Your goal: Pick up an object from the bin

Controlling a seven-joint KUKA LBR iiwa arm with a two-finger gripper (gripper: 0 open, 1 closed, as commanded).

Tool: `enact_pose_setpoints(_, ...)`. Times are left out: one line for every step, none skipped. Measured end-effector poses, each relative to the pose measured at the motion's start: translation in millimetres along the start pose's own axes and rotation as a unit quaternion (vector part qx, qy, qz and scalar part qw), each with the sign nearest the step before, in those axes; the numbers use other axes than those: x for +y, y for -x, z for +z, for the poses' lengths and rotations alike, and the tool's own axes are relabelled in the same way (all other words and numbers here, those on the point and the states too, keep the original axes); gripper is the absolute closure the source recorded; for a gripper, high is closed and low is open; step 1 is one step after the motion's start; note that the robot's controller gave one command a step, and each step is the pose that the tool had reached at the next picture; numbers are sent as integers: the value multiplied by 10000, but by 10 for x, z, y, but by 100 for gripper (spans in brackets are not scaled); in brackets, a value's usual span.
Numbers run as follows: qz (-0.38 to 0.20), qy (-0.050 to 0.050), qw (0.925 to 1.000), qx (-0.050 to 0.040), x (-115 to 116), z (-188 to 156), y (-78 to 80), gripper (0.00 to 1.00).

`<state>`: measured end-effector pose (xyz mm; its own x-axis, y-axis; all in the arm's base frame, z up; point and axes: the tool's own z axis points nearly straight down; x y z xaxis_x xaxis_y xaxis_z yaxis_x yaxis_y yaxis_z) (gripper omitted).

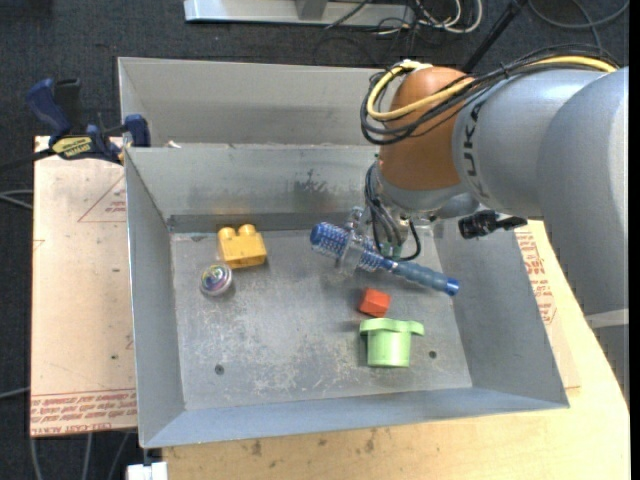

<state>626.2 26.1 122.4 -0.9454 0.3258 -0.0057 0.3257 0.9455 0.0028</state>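
Camera view from above: the claw (381, 240) hangs low over a blue bristled brush (424, 277) lying right of centre in the grey bin (150, 298). Whether the claw is spread or clenched cannot be told. This looks like the grasp step, and closing firmly and lifting would follow. The brush lies flat on a diagonal, bristled head upper-left, handle lower-right.

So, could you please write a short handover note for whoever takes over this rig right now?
Gripper: down in the bin, right of centre, directly over the blue brush; no grasp can be confirmed.
Things: a small red cube and a green cylinder piece lie in front of the brush; a yellow brick and a small round silvery thing lie at the left.
Done: arm positioned over the brush.
Left: secure one thing and lift it out.
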Motion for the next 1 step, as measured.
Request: enact_pose_setpoints(-11,-10,10000,19,3,-60,1,100)
